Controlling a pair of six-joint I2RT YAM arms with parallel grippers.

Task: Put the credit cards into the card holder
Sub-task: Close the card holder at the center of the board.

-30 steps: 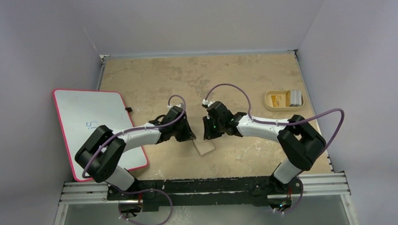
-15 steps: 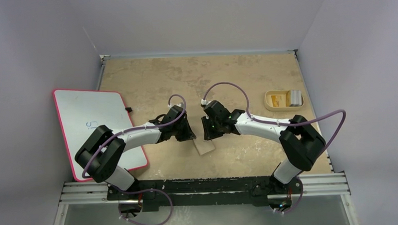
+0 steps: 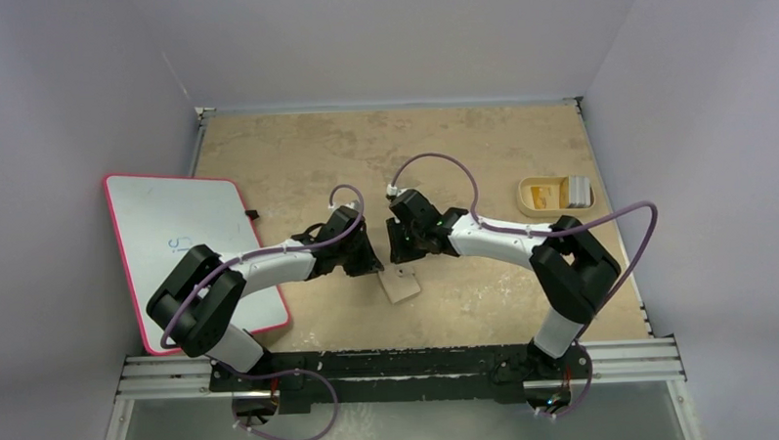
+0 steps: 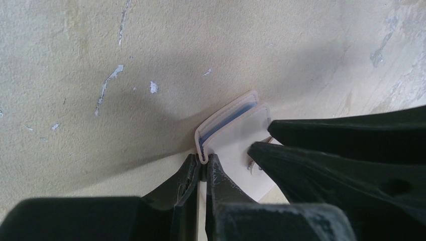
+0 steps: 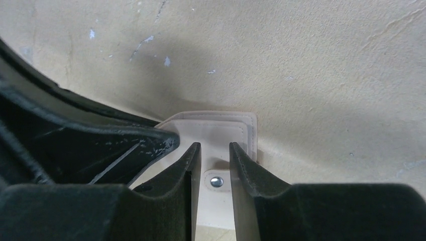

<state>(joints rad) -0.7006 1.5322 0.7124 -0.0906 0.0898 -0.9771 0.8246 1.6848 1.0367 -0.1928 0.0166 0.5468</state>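
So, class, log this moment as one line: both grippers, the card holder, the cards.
left gripper: shut on card holder edge | right gripper: open, astride snap tab | credit cards: in tray

Soft, even overhead light keeps the top view sharp, while both wrist views show broad diffuse shadows on the table (image 4: 100, 50) and blurred near fingers (image 5: 256, 196).

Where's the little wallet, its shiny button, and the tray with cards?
card holder (image 5: 221, 131): right wrist view, on its beige stitched flap.
snap button (image 5: 216, 182): right wrist view, on its metal centre.
tray (image 3: 522, 198): top view, on its left rim.
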